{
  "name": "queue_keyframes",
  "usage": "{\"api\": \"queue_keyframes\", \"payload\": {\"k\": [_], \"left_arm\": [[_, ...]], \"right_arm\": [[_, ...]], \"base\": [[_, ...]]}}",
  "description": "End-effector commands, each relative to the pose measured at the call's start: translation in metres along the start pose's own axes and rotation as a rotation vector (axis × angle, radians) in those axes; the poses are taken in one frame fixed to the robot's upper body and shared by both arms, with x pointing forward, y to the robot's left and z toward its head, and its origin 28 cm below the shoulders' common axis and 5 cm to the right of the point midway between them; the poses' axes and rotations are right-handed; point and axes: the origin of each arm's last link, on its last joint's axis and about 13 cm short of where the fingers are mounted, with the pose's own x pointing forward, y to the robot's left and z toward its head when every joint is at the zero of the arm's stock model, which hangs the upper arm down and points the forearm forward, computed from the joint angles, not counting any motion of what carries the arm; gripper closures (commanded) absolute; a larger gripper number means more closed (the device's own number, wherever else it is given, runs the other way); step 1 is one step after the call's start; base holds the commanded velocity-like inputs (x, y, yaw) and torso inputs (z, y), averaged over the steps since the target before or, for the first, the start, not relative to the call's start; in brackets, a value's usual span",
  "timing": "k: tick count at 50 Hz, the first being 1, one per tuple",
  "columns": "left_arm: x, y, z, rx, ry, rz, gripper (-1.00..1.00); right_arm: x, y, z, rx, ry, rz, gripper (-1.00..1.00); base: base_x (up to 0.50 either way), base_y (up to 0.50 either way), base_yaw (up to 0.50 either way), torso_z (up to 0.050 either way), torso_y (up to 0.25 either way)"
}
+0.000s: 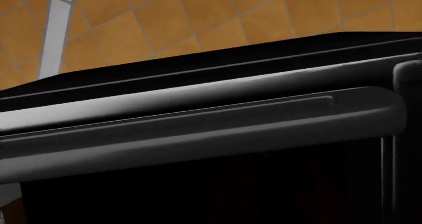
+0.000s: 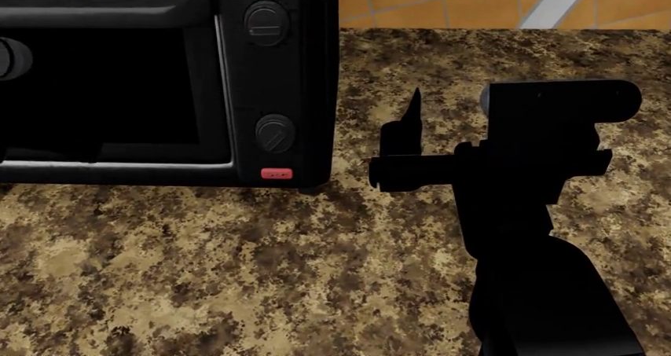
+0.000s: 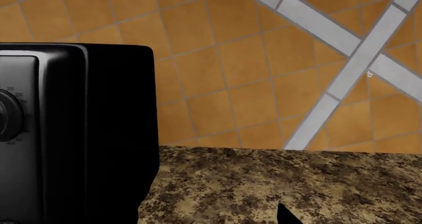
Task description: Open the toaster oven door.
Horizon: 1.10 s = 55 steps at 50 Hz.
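The toaster oven (image 2: 298,81) is a black box at the far left of the head view, with two round knobs (image 2: 266,22) and a red button (image 2: 276,173). The toaster oven door (image 2: 115,89) stands upright against the oven, its dark glass below the broad bar handle (image 2: 105,6). The left wrist view is filled by that handle (image 1: 211,130), very close; no fingers show there. A round black part (image 2: 9,57) at the head view's left edge sits in front of the door. My right gripper (image 2: 409,116) hovers to the right of the oven, empty, with one fingertip (image 3: 285,215) showing.
The oven stands on a speckled brown granite countertop (image 2: 262,277) against an orange tiled wall (image 3: 231,61) with grey-white diagonal strips. My black right arm (image 2: 545,238) fills the lower right of the head view. The oven's side wall (image 3: 105,135) is close to the right gripper.
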Motion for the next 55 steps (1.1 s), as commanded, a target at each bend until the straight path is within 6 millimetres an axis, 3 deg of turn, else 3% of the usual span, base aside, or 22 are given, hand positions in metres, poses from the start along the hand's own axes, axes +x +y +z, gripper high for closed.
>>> {"api": "queue_keyframes", "payload": {"k": [1, 9, 24, 39, 55], "left_arm": [[-0.015, 0.006, 0.008, 0.216, -0.002, -0.038, -1.00], [-0.031, 0.016, 0.028, 0.467, -0.019, -0.100, -1.00], [-0.039, 0.030, 0.037, 0.784, -0.032, -0.196, -1.00], [-0.028, 0.044, 0.042, 1.069, -0.056, -0.202, -1.00], [0.003, 0.052, 0.040, 1.174, -0.109, -0.168, -1.00]], "right_arm": [[0.000, -0.001, 0.000, 0.004, 0.002, 0.002, -1.00], [0.000, 0.000, 0.000, 0.008, 0.005, 0.010, -1.00], [0.000, 0.001, -0.004, 0.017, 0.012, 0.014, -1.00], [0.002, 0.002, -0.008, 0.025, 0.018, 0.018, -1.00], [0.003, -0.001, -0.013, 0.038, 0.027, 0.014, -1.00]], "base": [[0.00, 0.00, 0.00, 0.000, 0.000], [0.00, 0.00, 0.00, 0.000, 0.000], [0.00, 0.00, 0.00, 0.000, 0.000], [0.00, 0.00, 0.00, 0.000, 0.000], [0.00, 0.00, 0.00, 0.000, 0.000]]}}
